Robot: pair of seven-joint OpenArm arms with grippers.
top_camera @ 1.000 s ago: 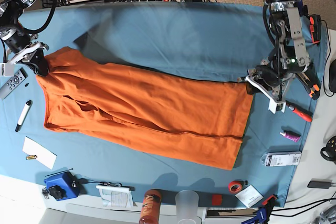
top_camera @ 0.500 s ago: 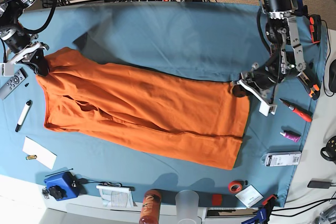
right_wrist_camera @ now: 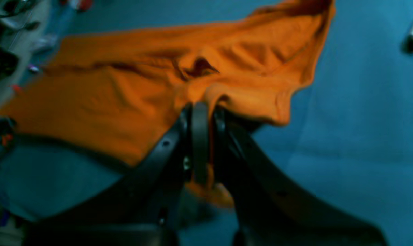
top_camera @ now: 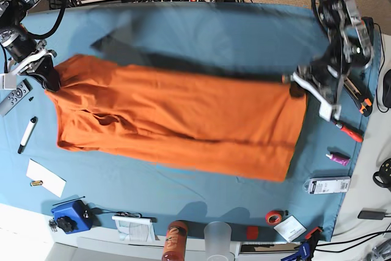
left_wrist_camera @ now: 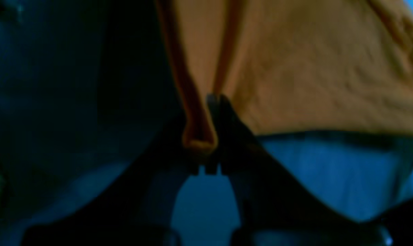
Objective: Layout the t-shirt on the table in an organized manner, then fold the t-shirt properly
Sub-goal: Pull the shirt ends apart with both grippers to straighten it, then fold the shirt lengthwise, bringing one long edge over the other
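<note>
The orange t-shirt (top_camera: 183,120) is stretched sideways across the teal table (top_camera: 214,35) between my two grippers, and its far edge casts a dark shadow on the cloth behind it. At the shirt's right far corner my left gripper (top_camera: 297,87) is shut; the left wrist view shows a folded orange edge (left_wrist_camera: 198,136) pinched in that gripper (left_wrist_camera: 206,116). My right gripper (top_camera: 50,77) is shut on the shirt's left far corner. In the right wrist view orange cloth (right_wrist_camera: 124,92) bunches around the closed right gripper (right_wrist_camera: 203,112).
A remote (top_camera: 15,97), a marker (top_camera: 27,134) and a white paper (top_camera: 46,178) lie at the left edge. Along the near edge stand a blue box (top_camera: 69,215), an orange-capped bottle (top_camera: 175,241), a clear cup (top_camera: 218,236) and a red tape roll (top_camera: 275,216). A red tool (top_camera: 348,131) lies at the right.
My left gripper has shut on the shirt's right far corner and pulled it right and toward the back. The shirt is now tauter and shifted right. The right gripper has barely moved.
</note>
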